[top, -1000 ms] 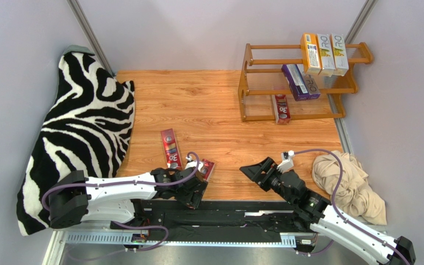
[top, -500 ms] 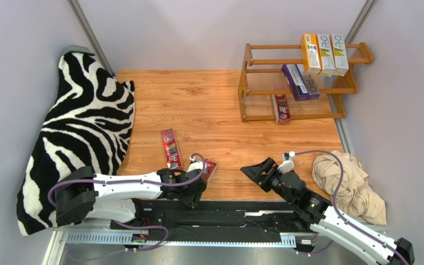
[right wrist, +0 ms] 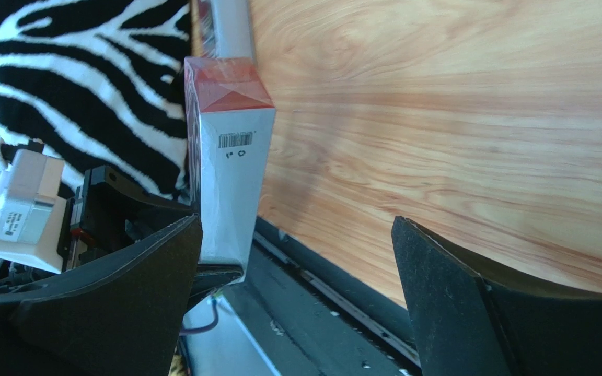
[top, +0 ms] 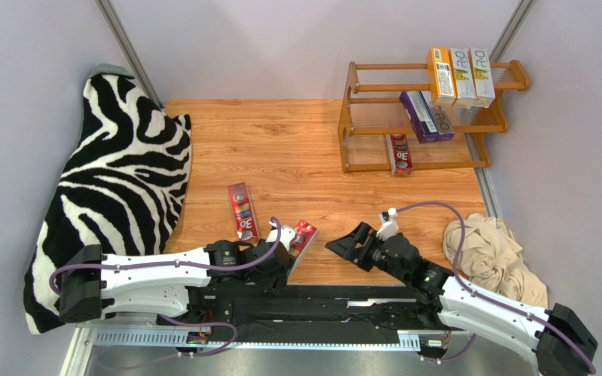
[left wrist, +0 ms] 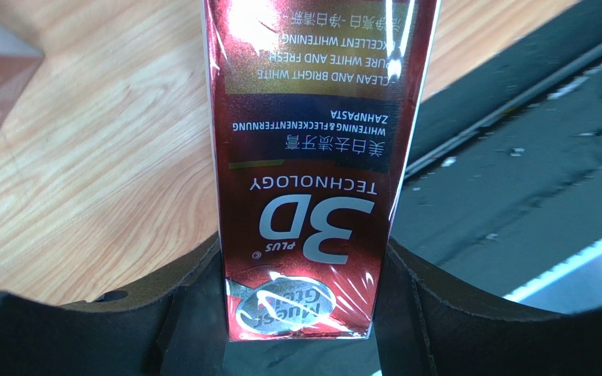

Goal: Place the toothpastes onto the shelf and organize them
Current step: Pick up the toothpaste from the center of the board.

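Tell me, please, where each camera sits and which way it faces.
Top external: above and behind the bases, looking down on table, shelf, left arm and right arm.
Left wrist: looks along the left end effector, shut on a red carton.
Right wrist: looks across the table past the open right end effector toward the zebra cloth.
Shared: all three show that carton.

You have white links and black joints on your left arm (top: 155, 270) and right arm (top: 485, 308); purple cables (top: 426, 204) loop over each; matte black fingers (right wrist: 453, 298).
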Action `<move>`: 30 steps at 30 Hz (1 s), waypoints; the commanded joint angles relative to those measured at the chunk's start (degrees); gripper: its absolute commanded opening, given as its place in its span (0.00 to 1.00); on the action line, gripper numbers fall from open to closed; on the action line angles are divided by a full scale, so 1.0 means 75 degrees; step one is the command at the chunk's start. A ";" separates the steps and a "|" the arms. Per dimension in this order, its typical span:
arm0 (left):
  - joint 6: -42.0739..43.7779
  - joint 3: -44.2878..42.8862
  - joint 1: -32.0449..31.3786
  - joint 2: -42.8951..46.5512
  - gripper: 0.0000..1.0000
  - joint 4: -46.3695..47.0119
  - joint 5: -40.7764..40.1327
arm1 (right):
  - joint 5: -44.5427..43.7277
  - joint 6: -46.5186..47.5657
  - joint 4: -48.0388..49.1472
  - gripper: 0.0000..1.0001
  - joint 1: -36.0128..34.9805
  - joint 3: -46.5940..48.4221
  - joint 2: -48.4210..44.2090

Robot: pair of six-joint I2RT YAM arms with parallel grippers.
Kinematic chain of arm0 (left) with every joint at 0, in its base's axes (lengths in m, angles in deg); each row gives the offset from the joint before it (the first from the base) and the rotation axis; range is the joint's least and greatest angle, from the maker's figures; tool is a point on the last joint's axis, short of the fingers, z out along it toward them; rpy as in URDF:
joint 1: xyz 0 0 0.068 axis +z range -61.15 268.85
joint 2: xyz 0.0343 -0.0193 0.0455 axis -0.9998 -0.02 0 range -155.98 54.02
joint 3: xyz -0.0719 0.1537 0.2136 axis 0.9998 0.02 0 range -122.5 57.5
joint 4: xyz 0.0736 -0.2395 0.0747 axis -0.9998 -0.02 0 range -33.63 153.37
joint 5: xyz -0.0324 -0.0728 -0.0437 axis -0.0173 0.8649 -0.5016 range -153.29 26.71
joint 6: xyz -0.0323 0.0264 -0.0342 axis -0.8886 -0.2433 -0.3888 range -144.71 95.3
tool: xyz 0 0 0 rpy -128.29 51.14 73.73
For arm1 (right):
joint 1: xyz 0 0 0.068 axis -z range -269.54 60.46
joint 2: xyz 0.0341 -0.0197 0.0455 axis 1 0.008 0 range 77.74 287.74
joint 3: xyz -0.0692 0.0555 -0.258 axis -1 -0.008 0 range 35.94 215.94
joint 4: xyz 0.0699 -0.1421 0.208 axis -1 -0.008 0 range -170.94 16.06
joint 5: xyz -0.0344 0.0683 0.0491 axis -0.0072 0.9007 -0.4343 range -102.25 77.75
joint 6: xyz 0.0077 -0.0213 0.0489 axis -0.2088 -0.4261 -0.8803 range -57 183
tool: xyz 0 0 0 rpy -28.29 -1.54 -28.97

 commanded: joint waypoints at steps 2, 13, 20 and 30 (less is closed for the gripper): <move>0.0217 -0.0750 -0.0340 -0.0078 0.12 0.0041 -0.0322 | 0.0330 0.0106 0.2414 0.97 -0.0468 0.0414 0.0890; 0.0018 -0.1571 -0.0880 -0.0642 0.11 -0.0042 -0.0732 | -0.0314 -0.0210 0.3856 0.87 -0.1172 0.0601 0.2180; -0.0017 -0.1688 -0.1114 -0.0549 0.11 -0.0042 -0.0942 | -0.0560 -0.0292 0.3740 0.45 -0.1219 0.0613 0.2181; -0.0040 -0.1746 -0.1126 -0.0513 0.52 -0.0193 -0.1423 | -0.0982 0.0164 0.2559 0.34 -0.1207 0.0648 0.1291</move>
